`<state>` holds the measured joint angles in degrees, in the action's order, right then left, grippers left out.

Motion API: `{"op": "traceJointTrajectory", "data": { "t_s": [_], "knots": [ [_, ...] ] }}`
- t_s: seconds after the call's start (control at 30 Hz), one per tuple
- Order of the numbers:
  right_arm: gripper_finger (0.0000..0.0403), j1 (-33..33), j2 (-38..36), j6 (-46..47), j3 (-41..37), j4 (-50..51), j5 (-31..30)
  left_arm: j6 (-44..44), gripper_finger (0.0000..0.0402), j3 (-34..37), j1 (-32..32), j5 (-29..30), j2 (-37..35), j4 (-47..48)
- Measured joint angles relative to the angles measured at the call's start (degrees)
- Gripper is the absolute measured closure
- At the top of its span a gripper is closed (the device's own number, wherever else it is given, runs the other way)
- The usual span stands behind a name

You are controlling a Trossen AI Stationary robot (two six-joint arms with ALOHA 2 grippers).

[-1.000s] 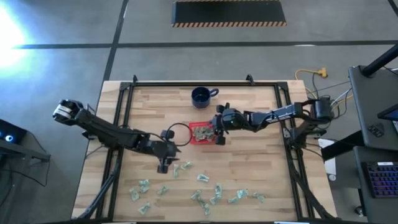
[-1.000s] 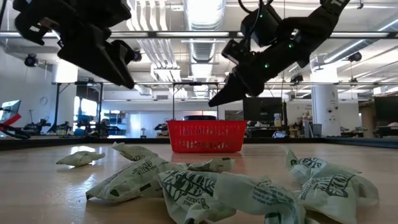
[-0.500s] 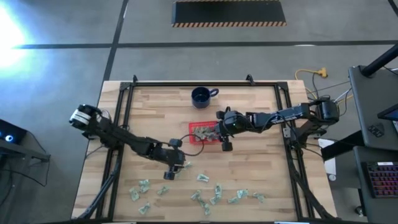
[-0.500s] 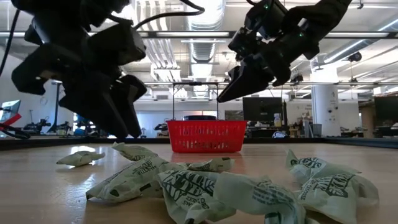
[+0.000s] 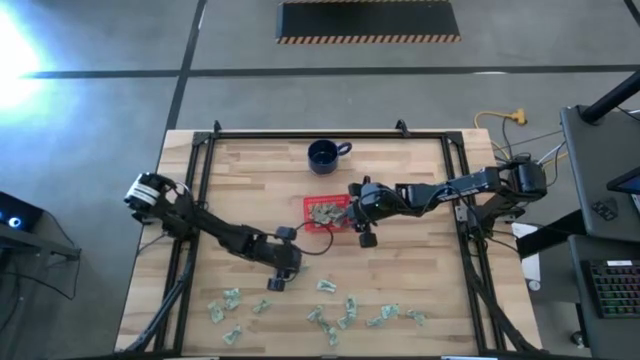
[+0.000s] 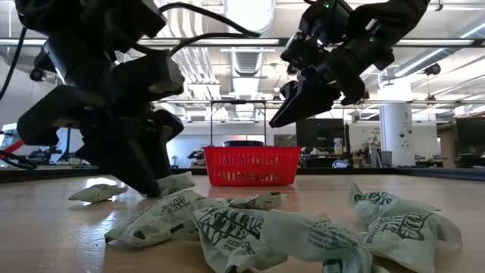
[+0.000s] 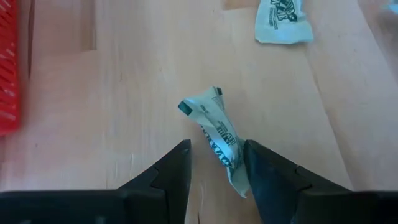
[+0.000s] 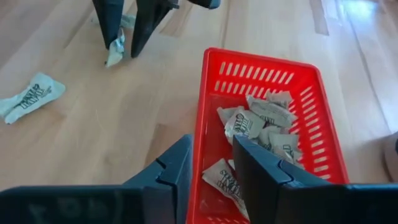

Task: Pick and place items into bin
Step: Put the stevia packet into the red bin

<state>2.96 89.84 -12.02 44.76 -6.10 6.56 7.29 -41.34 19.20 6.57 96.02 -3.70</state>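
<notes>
**A:** Where do you have your left gripper [image 7: 214, 163] at this moment?

**B:** You have it low on the wooden table [image 5: 400, 270], in front of the red bin [image 5: 325, 213]. Its two fingers stand apart, one on each side of a green-and-white wrapper piece [image 7: 216, 134]. The piece lies on the wood between them. If the fingers already press it, I cannot tell.

**A:** And the right gripper [image 8: 210, 163]?

**B:** It hangs over the near right corner of the bin, above the table. One finger is over the inside of the bin and the other over the wood just outside, so the red wall shows in the gap. The jaws are apart and nothing is between them.

**A:** Where are the items?

**B:** Several pieces lie in the bin already [image 8: 261, 124]. The rest [image 5: 340, 310] is scattered along the front part of the table, well apart from the bin. A dark blue mug [image 5: 322, 155] stands behind the bin, near the far edge.
</notes>
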Motion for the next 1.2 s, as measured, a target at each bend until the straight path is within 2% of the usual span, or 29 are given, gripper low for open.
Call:
{"op": "traceJointTrajectory", "data": {
  "t_s": [0.13, 0.33, 0.53, 0.7, 0.87, 1.1, 1.2],
  "knots": [
    [0.0304, 0.0, -0.5, 0.01, 0.0, -0.03, -0.01, -0.1, 0.0306, 0.01, 0.0, 0.0, -0.3, 0.27],
    [0.0312, -0.2, -0.63, 0.01, 0.01, 0.0, -0.03, -0.87, 0.0392, 0.24, -0.07, 1.44, -2.06, 2.81],
    [0.032, -0.81, -1.23, -0.06, -0.01, 1.45, -0.07, -2.09, 0.0392, 0.13, -0.09, 6.07, -4.53, 4.98],
    [0.0326, -1.28, -3.98, -0.38, -0.01, 3.16, -0.07, -5.02, 0.0392, 0.13, -0.32, 15.36, -7.97, 6.35],
    [0.0331, -1.91, -7.17, -0.38, -0.01, 3.33, -0.26, -10.35, 0.0392, 0.0, -2.13, 25.32, -9.96, 3.6],
    [0.0328, -3.33, -9.62, 0.02, -0.01, 4.85, -0.53, -17.02, 0.0392, -0.18, -7.61, 25.01, -8.94, -5.35],
    [0.0331, -3.98, -9.65, 0.02, -0.01, 5.69, -0.52, -18.2, 0.0392, -0.22, -10.38, 22.4, -9.0, -7.17]
  ]
}}
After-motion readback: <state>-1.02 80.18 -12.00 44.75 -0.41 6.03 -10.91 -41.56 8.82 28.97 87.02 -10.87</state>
